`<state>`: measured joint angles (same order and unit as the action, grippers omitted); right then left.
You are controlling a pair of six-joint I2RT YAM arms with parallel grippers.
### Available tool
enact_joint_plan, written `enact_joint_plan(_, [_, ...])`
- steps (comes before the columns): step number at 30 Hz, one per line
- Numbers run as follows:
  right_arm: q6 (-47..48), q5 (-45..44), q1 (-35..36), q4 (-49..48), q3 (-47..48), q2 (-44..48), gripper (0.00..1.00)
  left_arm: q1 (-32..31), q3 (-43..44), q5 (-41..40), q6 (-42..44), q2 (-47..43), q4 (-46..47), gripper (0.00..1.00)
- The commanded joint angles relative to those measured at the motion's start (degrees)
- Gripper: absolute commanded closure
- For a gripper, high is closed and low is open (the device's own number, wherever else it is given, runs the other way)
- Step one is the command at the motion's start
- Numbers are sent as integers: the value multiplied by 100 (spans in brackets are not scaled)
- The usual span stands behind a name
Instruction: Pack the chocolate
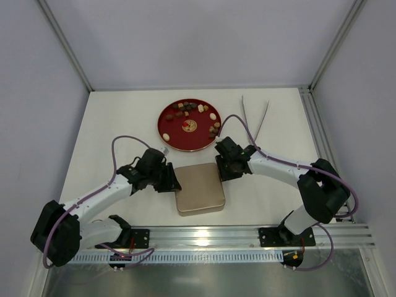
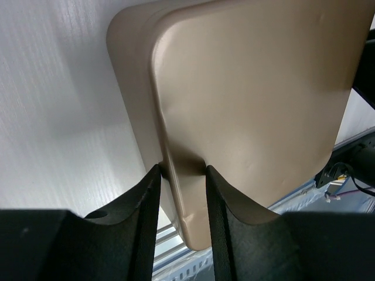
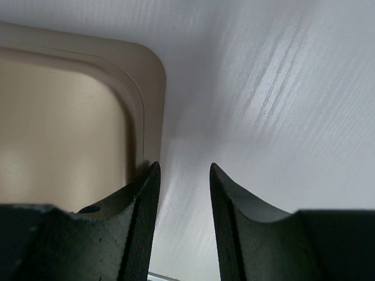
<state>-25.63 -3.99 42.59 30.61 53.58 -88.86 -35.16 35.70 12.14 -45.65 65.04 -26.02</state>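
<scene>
The chocolate (image 1: 185, 110), several small brown, tan and cream pieces, lies on a red round plate (image 1: 176, 140) at the back of the table. In front of the plate sits a square tan tin (image 1: 201, 192) with its lid on. My left gripper (image 1: 175, 184) is at the tin's left edge. In the left wrist view it (image 2: 181, 168) straddles the rim of the tin (image 2: 252, 88), both tips touching it. My right gripper (image 1: 224, 172) is at the tin's far right corner. It (image 3: 183, 165) stands open over bare table beside the tin (image 3: 58, 117).
A pair of thin metal tongs (image 1: 249, 117) lies to the right of the plate. An aluminium rail (image 1: 247, 235) runs along the near edge. White walls close in the table on the left, the right and the back.
</scene>
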Motion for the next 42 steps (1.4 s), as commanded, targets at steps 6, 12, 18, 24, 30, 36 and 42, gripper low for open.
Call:
enact_joint_plan(6, [-57, 47, 153, -90, 267, 53, 58, -44, -310, -54, -49, 378, 334, 69])
enact_joint_plan(12, [-56, 65, 162, -204, 144, -18, 57, -70, -354, -19, -41, 581, 414, 72])
enact_joint_plan(18, [-13, 196, -118, -292, -14, 167, 57, -61, -64, -124, 126, 475, 133, 69])
enact_joint_plan(24, [84, 294, -531, -284, -199, 553, 55, -61, 86, -63, 223, 580, 71, 62])
enact_joint_plan(30, [137, 311, -796, -301, -243, 756, 54, -61, 427, 25, 398, 563, -25, 53])
enact_joint_plan(36, [102, 267, -1138, -380, -348, 1212, 48, 35, 1052, -10, 767, 431, -430, 42])
enact_joint_plan(42, [119, 57, -1279, -442, -252, 2064, 31, 429, 1843, -115, 1128, -16, -1018, 35])
